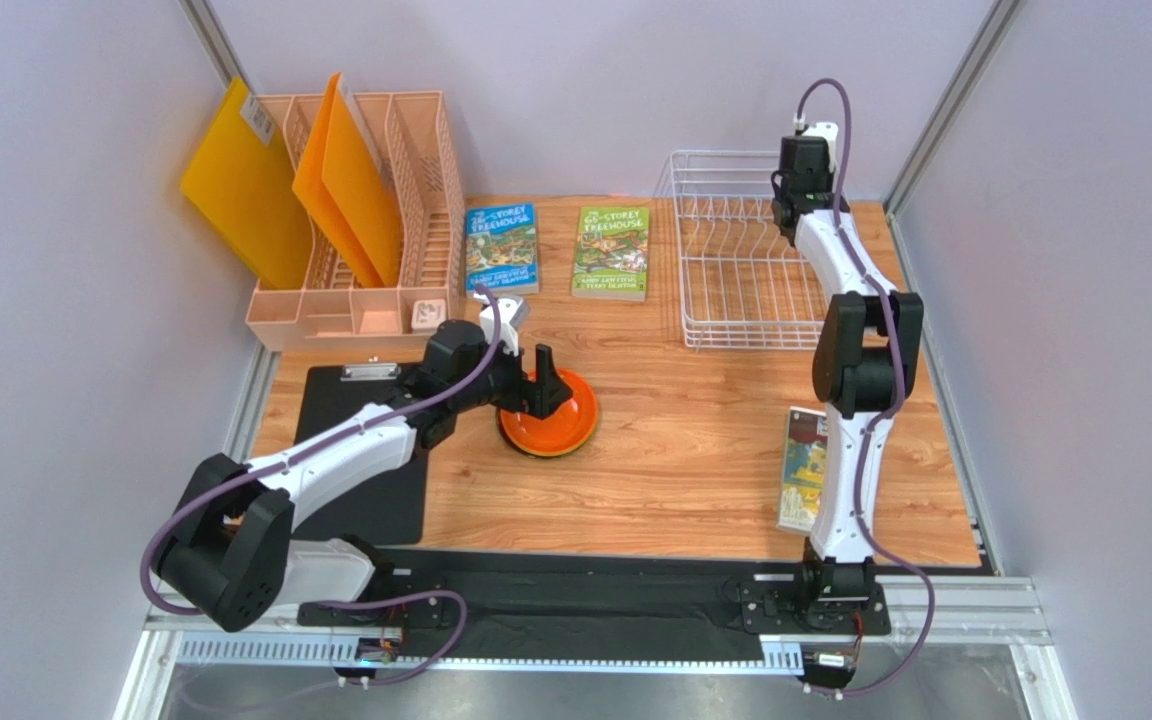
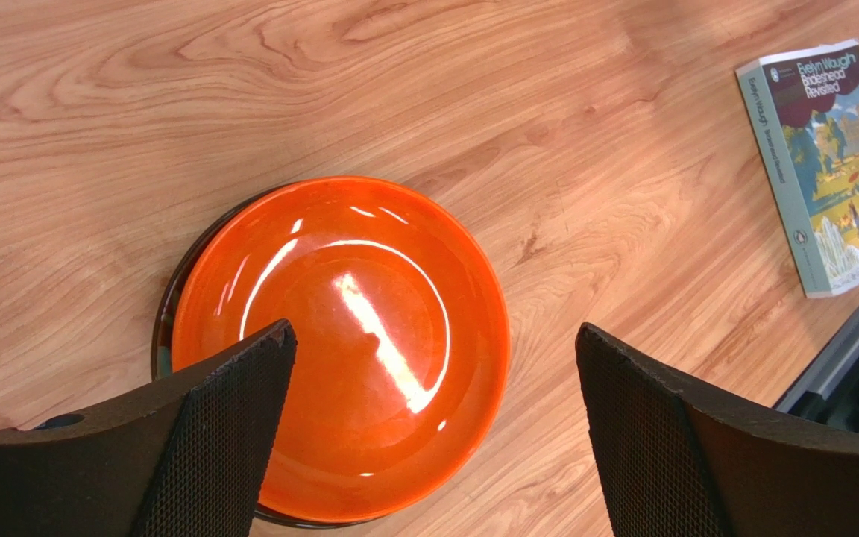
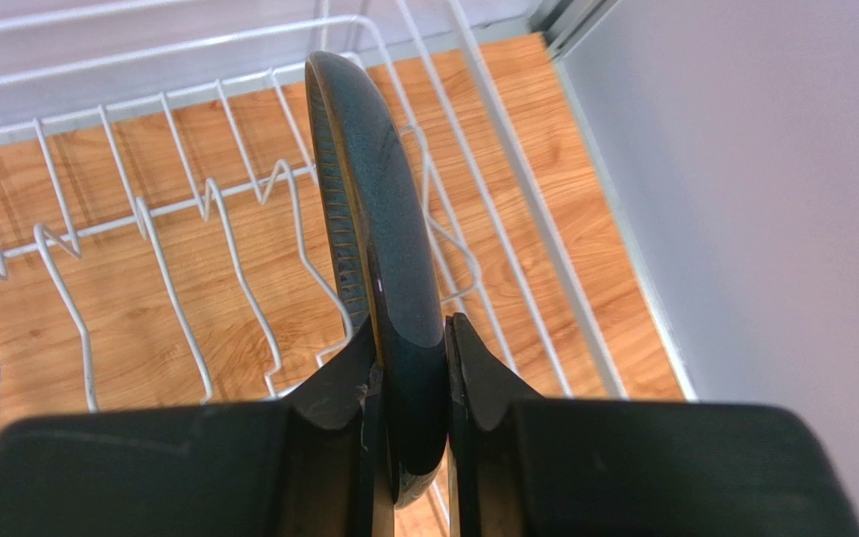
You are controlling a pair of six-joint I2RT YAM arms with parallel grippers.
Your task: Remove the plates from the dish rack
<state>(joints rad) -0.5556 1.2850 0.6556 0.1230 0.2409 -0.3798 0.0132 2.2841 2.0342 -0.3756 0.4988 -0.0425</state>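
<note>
- Right end effector (image 3: 412,375) pinches the rim of the dark teal-black plate (image 3: 372,190), jaws tight on both faces
- That plate stands on edge over the far right end of the white wire dish rack (image 3: 193,207)
- Left end effector (image 2: 434,341) is spread wide above the orange plate (image 2: 367,324)
- Orange plate lies stacked on a darker plate (image 2: 161,324) mid-surface (image 2: 456,101), well apart from the rack

The left arm (image 1: 330,462) is reaching across a black clipboard (image 1: 387,503), its gripper (image 1: 543,393) hovering over an orange plate (image 1: 564,428) on the wooden table (image 1: 687,450). The right arm (image 1: 856,300) is stretching to the white dish rack's (image 1: 725,285) far right corner. A blue book (image 1: 501,248) and a green book (image 1: 612,251) are lying beside the rack.
</note>
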